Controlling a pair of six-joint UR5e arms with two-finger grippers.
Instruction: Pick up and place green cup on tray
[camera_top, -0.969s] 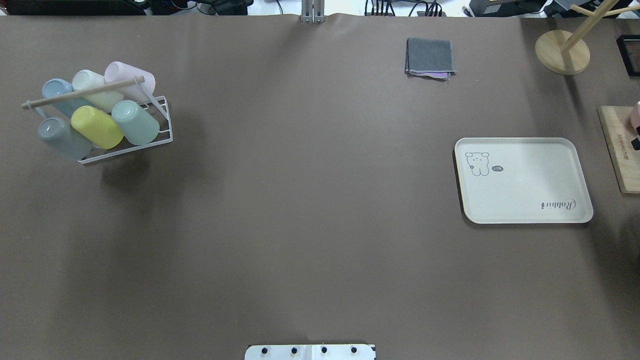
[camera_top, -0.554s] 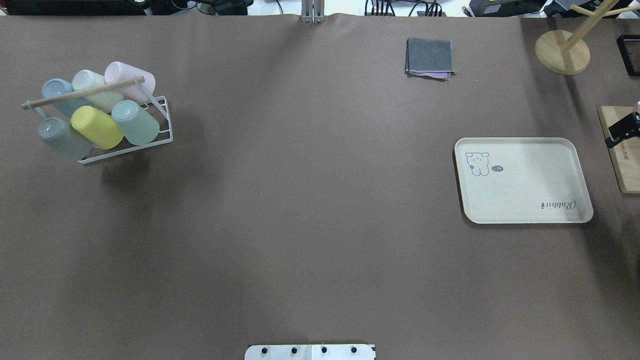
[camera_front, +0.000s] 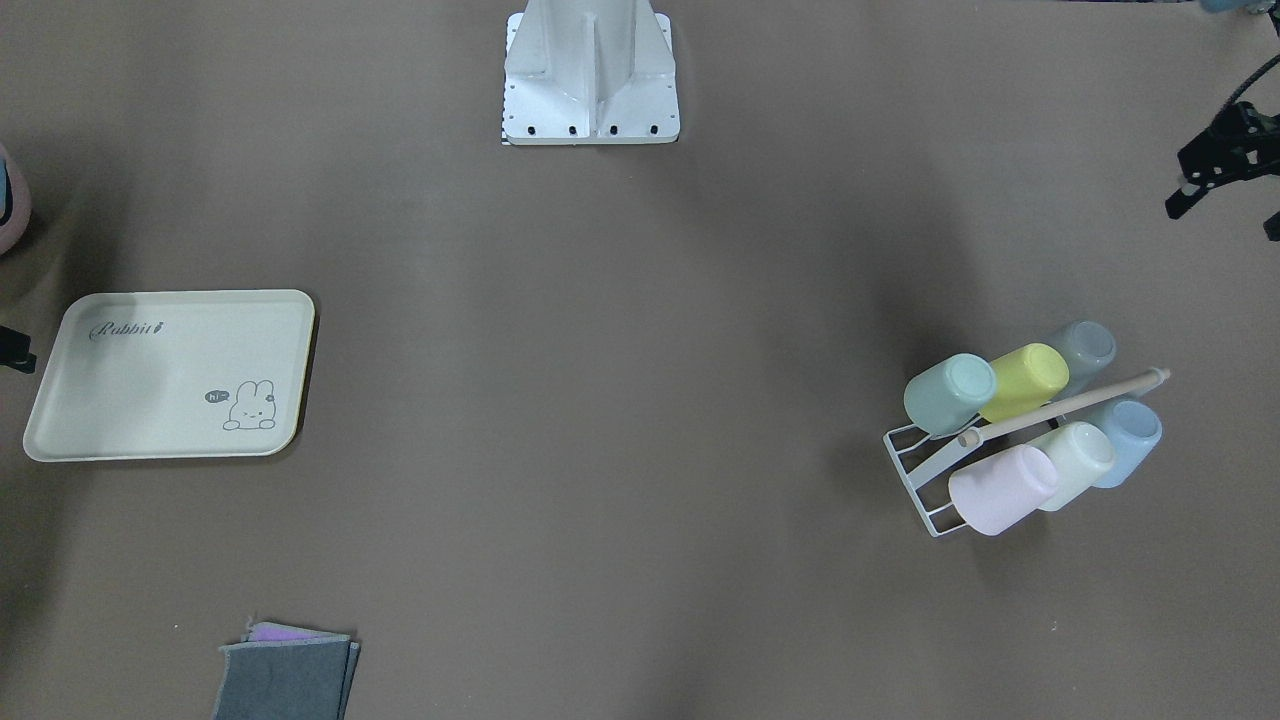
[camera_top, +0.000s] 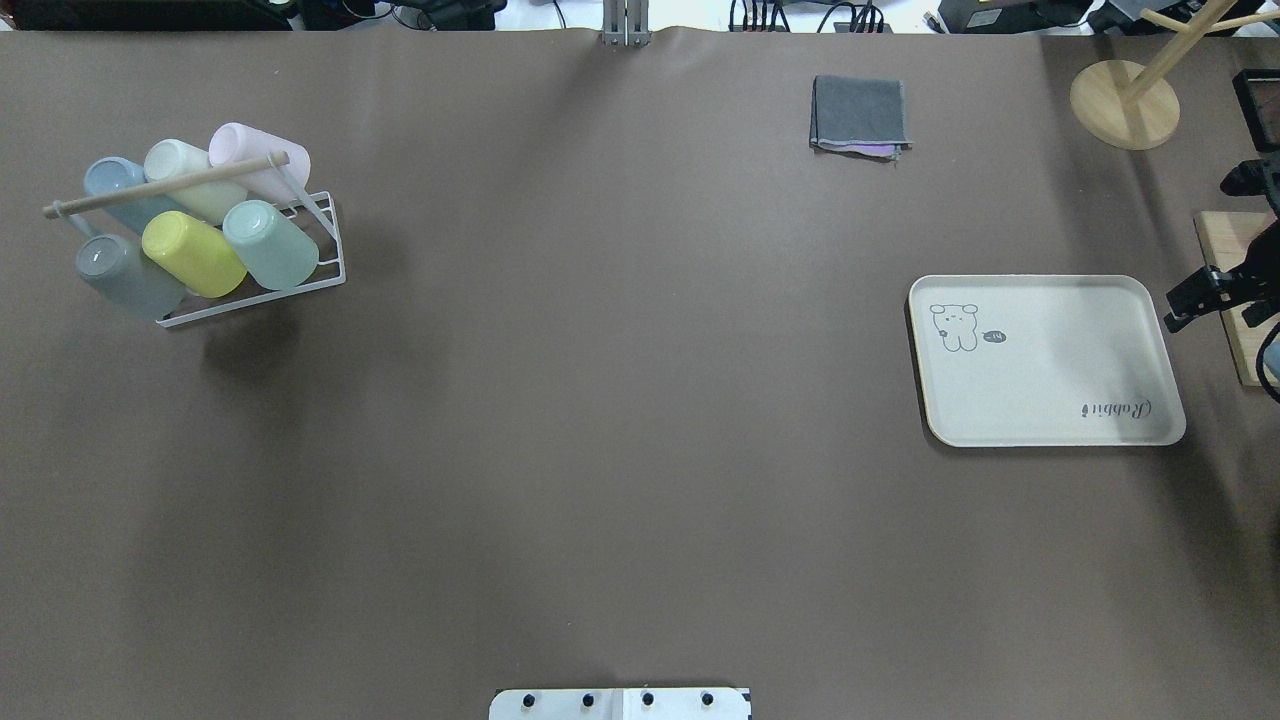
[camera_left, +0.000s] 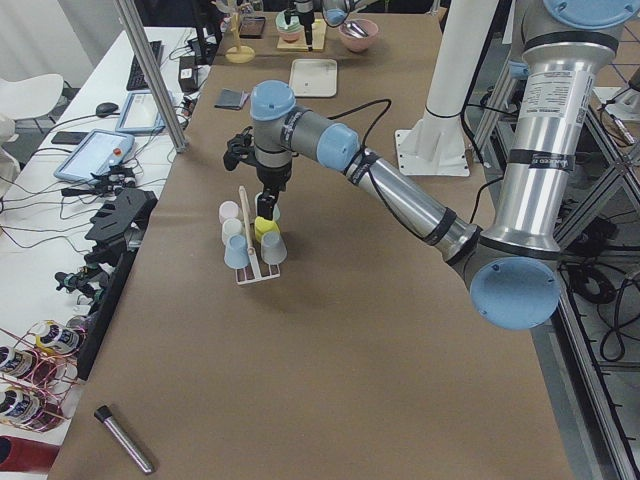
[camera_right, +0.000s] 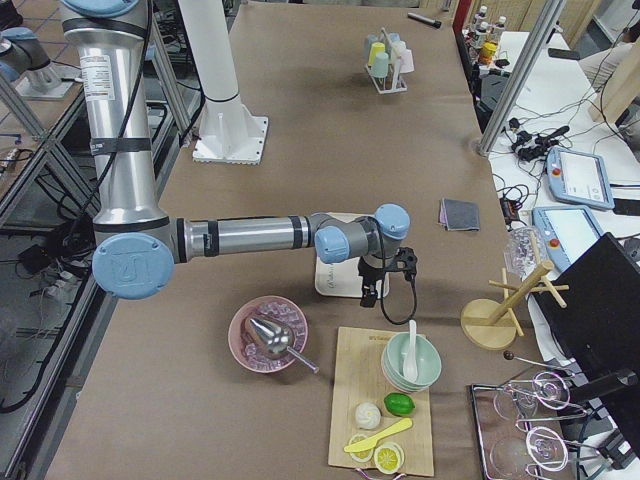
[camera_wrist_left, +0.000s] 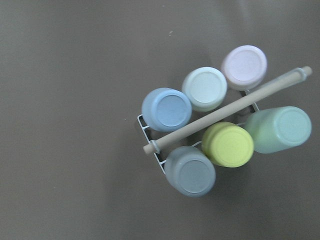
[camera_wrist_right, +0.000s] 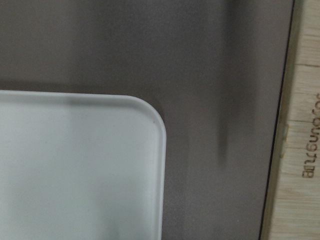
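A: Surface and surroundings?
B: Brown matte table cover (camera_top: 620, 420), smooth, shadowed in patches. Folded grey cloth (camera_top: 860, 115) near the far edge. Wooden board (camera_right: 352, 385) with bowl and fruit past the tray's end. Side bench (camera_left: 45, 190) cluttered with tablets and cables.
A: Task items?
B: Green cup (camera_top: 272, 245) tilted bottom-up on white wire rack (camera_top: 336, 240), touching yellow-green cup (camera_top: 193, 254) — well apart from tray (camera_top: 1060, 380).
A: Grippers?
B: Left gripper (camera_left: 265, 212) above the rack, fingers spread, nothing held. Right gripper (camera_right: 386, 280) over the gap between tray and board — likewise parted, unladen.
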